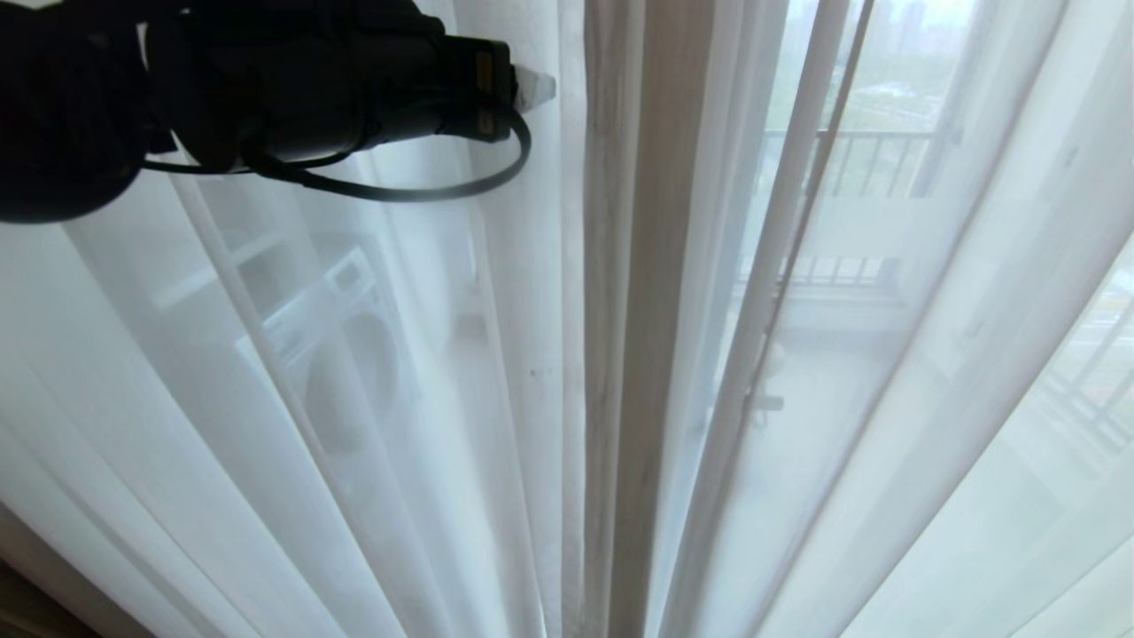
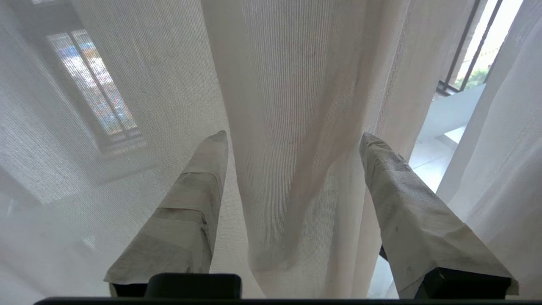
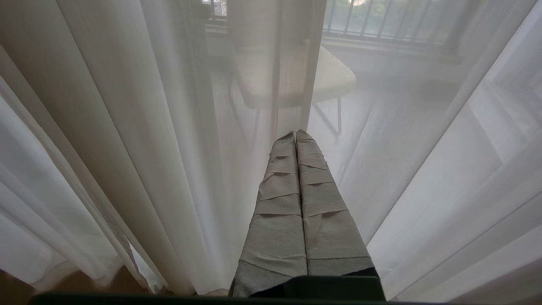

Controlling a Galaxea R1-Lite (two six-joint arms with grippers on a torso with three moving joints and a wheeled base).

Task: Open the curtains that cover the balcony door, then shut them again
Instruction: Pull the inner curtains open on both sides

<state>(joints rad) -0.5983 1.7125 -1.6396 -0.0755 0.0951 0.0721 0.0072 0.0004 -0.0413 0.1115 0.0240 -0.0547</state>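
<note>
Nearest item: my left gripper, raised high on my left side, its two cloth-wrapped fingers spread apart with a bunched fold of the curtains hanging between them; neither finger presses on the cloth, so nothing is gripped. In the head view the same gripper shows as a dark body with a looped black cable, its pale tip lying against the sheer cloth. Second item: my right gripper, fingers pressed flat together and closed on nothing, pointing at the sheer layer from just in front of it. Third item: the curtains themselves, a thin white see-through layer in long vertical folds across the whole view, gathered thickest in a band down the middle. Behind the cloth, dimly seen: a dark upright door frame to the right of the middle band, a pale boxy appliance on the left, a balcony floor, and farthest back a barred railing with greenery beyond it.
</note>
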